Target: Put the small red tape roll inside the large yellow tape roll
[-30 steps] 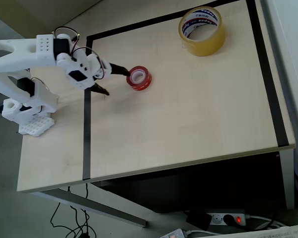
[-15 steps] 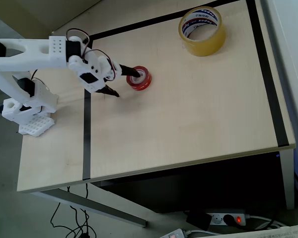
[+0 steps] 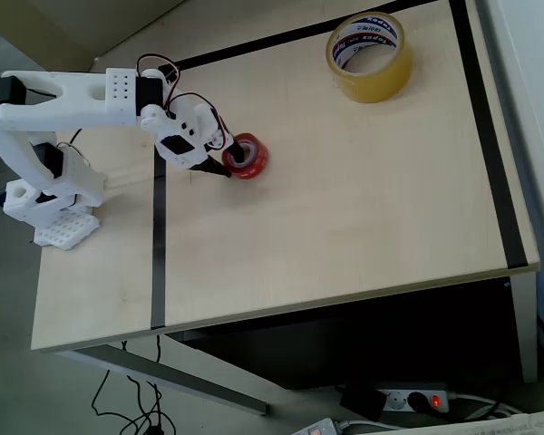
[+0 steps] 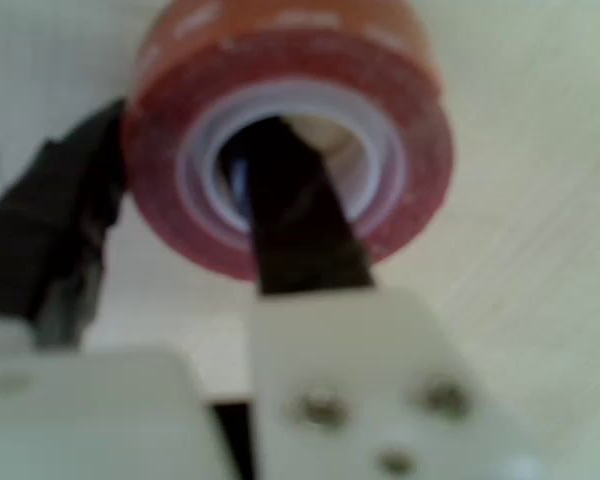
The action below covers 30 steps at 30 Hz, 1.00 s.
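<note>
From the overhead view, my white arm [image 3: 82, 91] reaches in from the left over the pale wooden counter [image 3: 344, 217], and my fingers [image 3: 231, 163] sit at the small red tape roll [image 3: 247, 156], which lies flat just right of a black line [image 3: 158, 245] marked on the counter. The large yellow tape roll [image 3: 369, 56] stands well apart, up near the counter's far right corner, its white core showing. From the wrist view, one dark finger [image 4: 295, 215] dips into the small red tape roll's [image 4: 290, 130] white core while the other [image 4: 50, 230] lies against its outer left wall, so my fingers are spread astride the ring's wall; I cannot tell whether they are pinching it yet.
</note>
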Available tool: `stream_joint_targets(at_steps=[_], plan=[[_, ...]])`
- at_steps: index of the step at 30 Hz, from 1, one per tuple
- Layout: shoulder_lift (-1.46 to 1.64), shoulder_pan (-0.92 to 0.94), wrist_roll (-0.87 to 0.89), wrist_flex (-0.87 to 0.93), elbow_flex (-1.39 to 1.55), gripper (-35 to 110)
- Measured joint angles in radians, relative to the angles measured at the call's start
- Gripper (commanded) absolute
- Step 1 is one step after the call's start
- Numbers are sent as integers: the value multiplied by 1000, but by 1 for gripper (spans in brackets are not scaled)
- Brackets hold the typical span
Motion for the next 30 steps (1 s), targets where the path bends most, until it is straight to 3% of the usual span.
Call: stream_joint_targets(at_steps=[19,30], plan=[[173,-3,91,-20,-272,0],[106,-146,92,-402,-249,0]])
